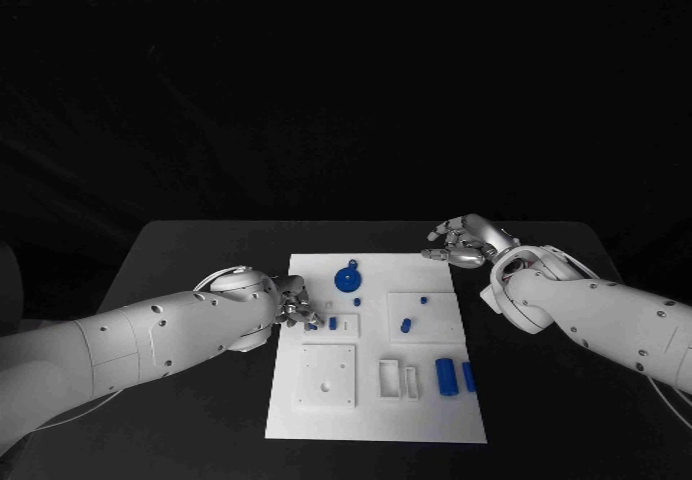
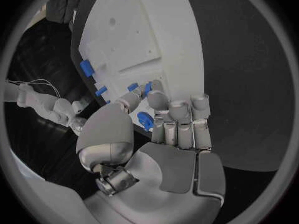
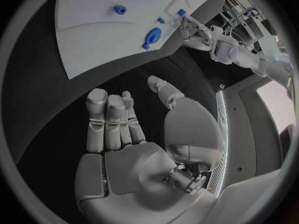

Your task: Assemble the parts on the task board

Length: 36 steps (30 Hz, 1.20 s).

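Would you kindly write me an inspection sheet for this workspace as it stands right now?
Surface: black table, bare around the board.
Job's things: white task board mid-table; blue disc-shaped part near its far end; two blue cylinders side by side near its right edge; small blue pegs mid-board.
Clutter: nothing seen.
Robot hands: left robot hand at the board's left edge, fingers on a small blue part; right robot hand open above the table beyond the board's far right corner.
Cables: thin cable looping at the right wrist.
Surroundings: dark.

Right hand (image 3: 134, 149) empty — fingers apart — beside task board (image 3: 93, 40).
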Each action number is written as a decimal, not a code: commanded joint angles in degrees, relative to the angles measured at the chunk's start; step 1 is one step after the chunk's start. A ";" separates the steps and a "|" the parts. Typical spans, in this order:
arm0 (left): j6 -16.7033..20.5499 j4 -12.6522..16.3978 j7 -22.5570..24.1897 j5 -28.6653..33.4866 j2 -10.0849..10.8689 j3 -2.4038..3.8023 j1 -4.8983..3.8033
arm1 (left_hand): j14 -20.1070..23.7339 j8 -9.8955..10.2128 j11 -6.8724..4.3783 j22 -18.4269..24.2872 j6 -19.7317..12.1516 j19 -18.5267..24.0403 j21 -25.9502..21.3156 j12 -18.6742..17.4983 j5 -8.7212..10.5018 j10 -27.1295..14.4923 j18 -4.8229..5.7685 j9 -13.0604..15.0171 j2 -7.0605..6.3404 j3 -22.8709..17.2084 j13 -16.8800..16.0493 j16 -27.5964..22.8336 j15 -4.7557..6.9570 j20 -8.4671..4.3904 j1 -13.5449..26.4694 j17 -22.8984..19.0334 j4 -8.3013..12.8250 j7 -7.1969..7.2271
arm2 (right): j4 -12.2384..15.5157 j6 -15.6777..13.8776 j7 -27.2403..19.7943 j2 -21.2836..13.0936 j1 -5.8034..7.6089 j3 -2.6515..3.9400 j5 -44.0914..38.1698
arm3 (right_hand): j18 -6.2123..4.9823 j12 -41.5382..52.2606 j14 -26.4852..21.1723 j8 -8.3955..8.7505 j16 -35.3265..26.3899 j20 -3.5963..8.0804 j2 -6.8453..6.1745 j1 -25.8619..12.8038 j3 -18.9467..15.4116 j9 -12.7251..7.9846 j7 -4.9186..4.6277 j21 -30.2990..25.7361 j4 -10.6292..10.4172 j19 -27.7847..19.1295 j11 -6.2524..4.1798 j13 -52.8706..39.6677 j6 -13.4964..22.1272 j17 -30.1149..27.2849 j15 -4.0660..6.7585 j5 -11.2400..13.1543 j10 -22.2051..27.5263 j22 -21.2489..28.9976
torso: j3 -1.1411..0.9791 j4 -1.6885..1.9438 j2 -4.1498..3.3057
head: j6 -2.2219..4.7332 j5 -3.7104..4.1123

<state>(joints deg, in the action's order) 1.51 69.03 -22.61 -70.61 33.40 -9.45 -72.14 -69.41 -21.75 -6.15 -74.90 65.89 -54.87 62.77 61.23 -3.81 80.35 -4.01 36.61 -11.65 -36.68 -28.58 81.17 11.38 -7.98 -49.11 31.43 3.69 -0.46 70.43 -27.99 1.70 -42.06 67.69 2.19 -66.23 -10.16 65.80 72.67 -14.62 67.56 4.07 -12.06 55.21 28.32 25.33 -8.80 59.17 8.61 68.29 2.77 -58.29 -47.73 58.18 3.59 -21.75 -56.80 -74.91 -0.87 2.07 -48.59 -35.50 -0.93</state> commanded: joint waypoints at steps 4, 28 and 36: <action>-1.21 -0.23 -0.63 0.03 -0.13 -0.20 0.24 | 0.03 0.39 0.28 -0.33 -0.06 -0.07 -0.07 -0.22 0.67 -0.10 0.13 -0.40 -1.28 0.04 0.04 -0.01 0.25 -7.50 0.19 -0.02 -0.90 -0.10 | 0.11 0.57 -0.43 -0.02 -0.03 0.02 -0.19 | -4.84 0.25 0.28 -0.22 -0.32 0.42 -0.03 -0.40 -0.38 -0.09 -0.33 -0.27 0.08 0.15 -0.18 0.10 0.11 -0.08 0.19 -0.30 0.30 -0.92 | 0.04 0.06 0.01 | -0.05 0.07; 0.51 -0.37 -1.32 0.27 0.20 -0.19 0.24 | 0.21 0.59 0.29 -0.27 -0.40 0.00 -0.05 -0.09 1.00 -0.19 -0.09 0.23 -4.33 0.70 -0.17 0.24 0.28 -7.58 5.28 0.15 -7.59 -0.11 | 0.12 0.56 -0.44 -0.01 -0.04 0.02 -0.19 | -4.84 0.26 0.28 -0.22 -0.33 0.42 -0.07 -0.46 -0.42 -0.10 -0.33 -0.28 0.07 0.16 -0.18 0.14 0.13 -0.08 0.18 -0.34 0.30 -0.92 | 0.03 0.03 0.00 | -0.04 0.13; 7.59 -0.02 1.04 4.58 1.53 1.50 0.23 | 1.06 1.40 0.75 -0.20 -2.14 0.45 -0.29 -0.75 1.02 -1.00 -0.15 0.20 -4.83 1.07 0.07 -0.56 0.04 -7.53 4.97 -0.18 -7.82 -0.55 | 0.08 0.40 -0.55 -0.13 -0.04 0.02 -0.19 | -4.84 0.27 0.28 -0.22 -0.34 0.42 -0.11 -0.54 -0.46 -0.11 -0.34 -0.29 0.04 0.16 -0.17 0.16 0.14 -0.08 0.18 -0.35 0.31 -0.92 | 0.05 0.01 0.01 | 0.18 0.24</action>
<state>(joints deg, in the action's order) 4.00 68.89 -22.68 -69.38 34.78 -8.05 -71.93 -68.74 -20.16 -5.40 -74.92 64.05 -54.84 62.77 60.68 -3.04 79.60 -4.01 36.37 -16.21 -35.68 -28.61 80.86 11.37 -7.96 -44.23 31.37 -3.88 -1.02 70.44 -28.00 1.70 -42.12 67.69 2.19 -66.23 -10.16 65.80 72.67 -14.62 67.56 4.16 -12.06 55.21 28.32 25.29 -8.70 59.17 8.61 68.58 2.77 -58.19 -47.63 58.19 3.59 -21.75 -56.81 -74.90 -0.83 2.08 -48.59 -35.43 -0.77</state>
